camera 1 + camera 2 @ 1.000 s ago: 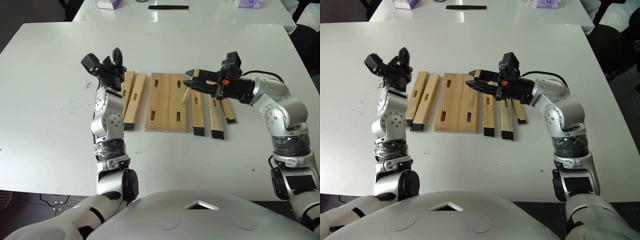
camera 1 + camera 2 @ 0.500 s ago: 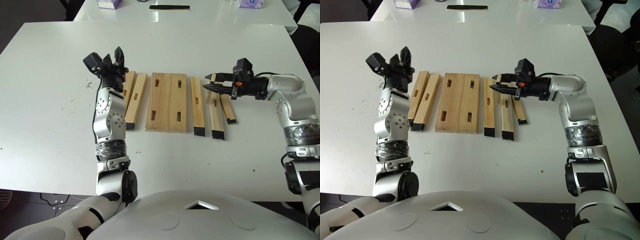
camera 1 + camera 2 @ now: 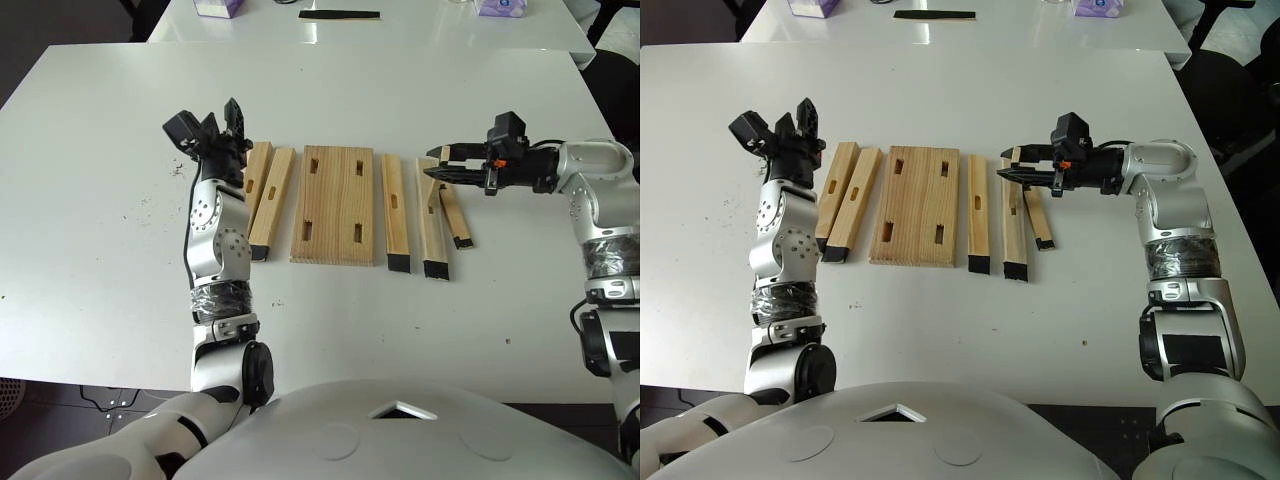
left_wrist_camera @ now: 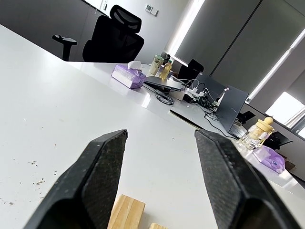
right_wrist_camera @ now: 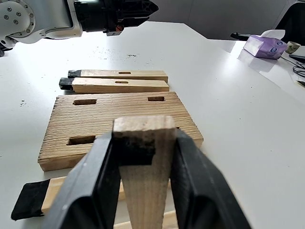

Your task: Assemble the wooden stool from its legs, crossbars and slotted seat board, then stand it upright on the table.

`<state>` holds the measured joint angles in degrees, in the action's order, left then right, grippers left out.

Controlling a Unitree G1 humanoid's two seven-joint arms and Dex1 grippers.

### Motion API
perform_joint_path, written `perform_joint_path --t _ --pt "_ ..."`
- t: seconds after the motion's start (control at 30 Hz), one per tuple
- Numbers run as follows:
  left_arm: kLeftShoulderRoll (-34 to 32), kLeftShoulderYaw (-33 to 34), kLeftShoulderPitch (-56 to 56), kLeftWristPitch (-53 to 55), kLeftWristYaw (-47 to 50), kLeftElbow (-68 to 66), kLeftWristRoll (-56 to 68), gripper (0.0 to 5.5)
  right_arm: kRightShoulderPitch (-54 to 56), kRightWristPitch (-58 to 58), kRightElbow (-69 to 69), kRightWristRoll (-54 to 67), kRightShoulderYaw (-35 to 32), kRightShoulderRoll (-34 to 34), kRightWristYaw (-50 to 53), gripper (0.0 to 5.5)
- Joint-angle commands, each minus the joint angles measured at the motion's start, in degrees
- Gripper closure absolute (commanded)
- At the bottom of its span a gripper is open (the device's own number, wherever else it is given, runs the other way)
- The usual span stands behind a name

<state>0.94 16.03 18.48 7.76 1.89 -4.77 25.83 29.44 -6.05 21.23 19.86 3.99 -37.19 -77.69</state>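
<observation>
— Where has the seat board (image 3: 333, 205) ended up?

— It lies flat in the middle of the white table (image 3: 100, 220), with its four slots facing up. Nothing is fitted into it yet.

— And the legs?

— Two legs lie side by side just left of the board: the outer left leg (image 3: 256, 198) and the inner left leg (image 3: 273, 198), both with their black tips towards the robot. On the right, one slotted leg (image 3: 394, 212) lies just beside the board. Another leg (image 3: 431, 228) lies a little further out, and a shorter piece (image 3: 456, 218) lies against its outer side.

— Is either arm holding anything?

— The right one is. The right gripper (image 3: 440, 166) hangs above the far ends of those right-hand pieces, pointing across towards the board. Its two fingers are clamped on a short wooden bar (image 5: 144, 131), one finger on each side, and the bar is lifted off the table.

— What about the left arm?

— The left gripper (image 4: 161, 137) is raised by the far ends of the two left legs. Its fingers are partly open with nothing between them.

— So the stool isn't built?

— No, every part on the table lies loose and flat.
</observation>
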Motion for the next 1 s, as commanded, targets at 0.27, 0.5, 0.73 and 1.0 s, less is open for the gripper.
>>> perform_joint_path --t 0.27,0.5,0.73,1.0 --pt "-0.93 0.10 -0.18 -0.30 -1.33 -1.55 -0.97 2.86 -1.23 2.29 1.37 -0.05 -0.92 0.48 -0.70 4.20" --pt "-1.19 0.29 -0.34 0.14 -1.63 -1.47 -1.25 2.86 -3.79 1.87 -0.02 0.38 -1.27 0.36 -1.49 4.20" --pt "-1.40 0.24 0.20 0.38 -2.00 -1.96 -1.56 2.86 -7.67 0.71 -0.45 1.30 -3.01 2.54 1.41 4.20" --pt "-2.39 0.22 1.28 0.72 -2.52 -3.21 -1.75 2.86 -12.13 1.22 1.40 0.85 -3.95 4.87 6.39 4.20"
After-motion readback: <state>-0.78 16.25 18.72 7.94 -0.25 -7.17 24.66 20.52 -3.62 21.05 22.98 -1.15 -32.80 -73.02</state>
